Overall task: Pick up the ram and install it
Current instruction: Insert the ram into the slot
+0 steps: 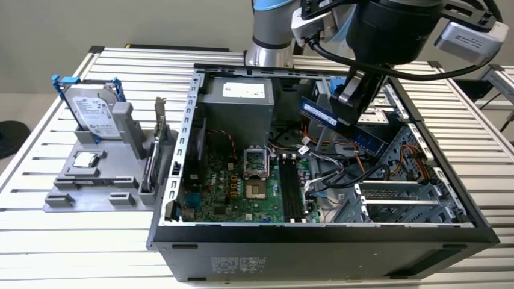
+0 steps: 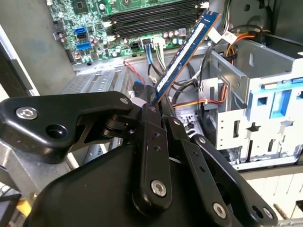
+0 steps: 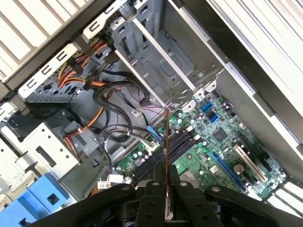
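The gripper [image 1: 343, 99] is clamping the ram [image 1: 321, 114] by its middle, holding it tilted in mid-air right of centre in the exterior view, over the open computer case [image 1: 321, 247], so the pickup is looking done while the motherboard's dark memory slots [image 1: 293, 191] are appearing empty below.

A hard drive [image 1: 90, 111] stands upright in a grey rack [image 1: 84, 195] on the slatted table [image 1: 72, 247], a processor chip [image 1: 83, 159] beside it.

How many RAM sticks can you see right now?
1: the ram, clamped in the hand, tilted over the open case. The motherboard slots look empty; cables may hide part.
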Tool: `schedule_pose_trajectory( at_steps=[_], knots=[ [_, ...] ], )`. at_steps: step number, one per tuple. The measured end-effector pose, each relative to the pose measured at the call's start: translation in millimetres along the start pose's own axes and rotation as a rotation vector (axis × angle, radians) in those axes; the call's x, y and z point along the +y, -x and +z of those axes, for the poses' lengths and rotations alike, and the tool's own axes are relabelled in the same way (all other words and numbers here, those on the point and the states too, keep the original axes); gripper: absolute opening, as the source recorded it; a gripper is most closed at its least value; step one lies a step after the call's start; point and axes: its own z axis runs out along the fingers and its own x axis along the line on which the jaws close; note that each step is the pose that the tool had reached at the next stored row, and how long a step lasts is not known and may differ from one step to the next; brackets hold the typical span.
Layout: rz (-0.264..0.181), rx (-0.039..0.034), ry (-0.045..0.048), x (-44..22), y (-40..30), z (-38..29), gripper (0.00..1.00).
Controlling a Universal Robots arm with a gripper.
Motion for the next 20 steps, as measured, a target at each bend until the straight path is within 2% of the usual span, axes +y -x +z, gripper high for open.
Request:
schedule_pose_trajectory(
  at_steps=[20],
  knots=[
    [0.196, -0.0043, -0.0035, 0.0, 0.0, 0.1, 0.00]
  ],
)
